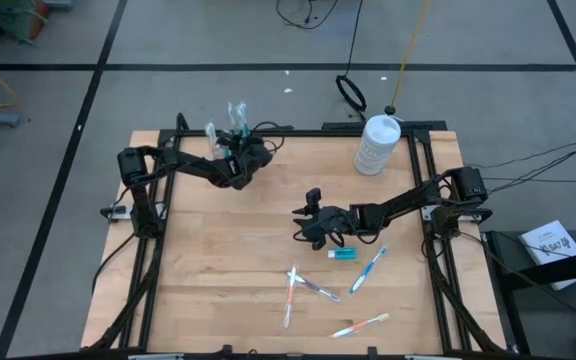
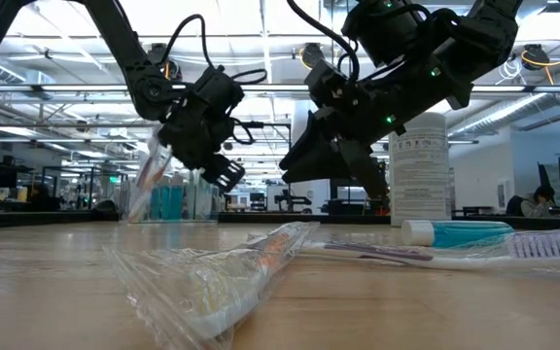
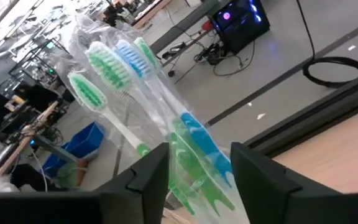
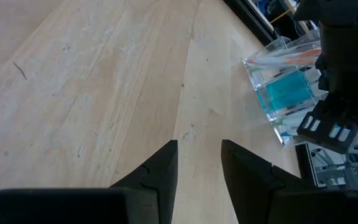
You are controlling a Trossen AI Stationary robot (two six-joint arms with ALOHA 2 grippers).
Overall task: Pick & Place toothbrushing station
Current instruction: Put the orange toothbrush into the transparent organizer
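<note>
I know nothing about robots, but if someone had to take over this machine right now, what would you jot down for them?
Left gripper: at the table's far edge, over the clear cup, fingers open around wrapped toothbrushes that stand in the cup.
Right gripper: hovering mid-table, fingers apart, holding nothing.
Done: several brushes and teal toothpaste tubes are in the cup.
Left: a teal tube and loose toothbrushes on the near side of the table, one blue, one orange, one purple, one pale.
The large white bottle at the far right is not part of the job.
</note>
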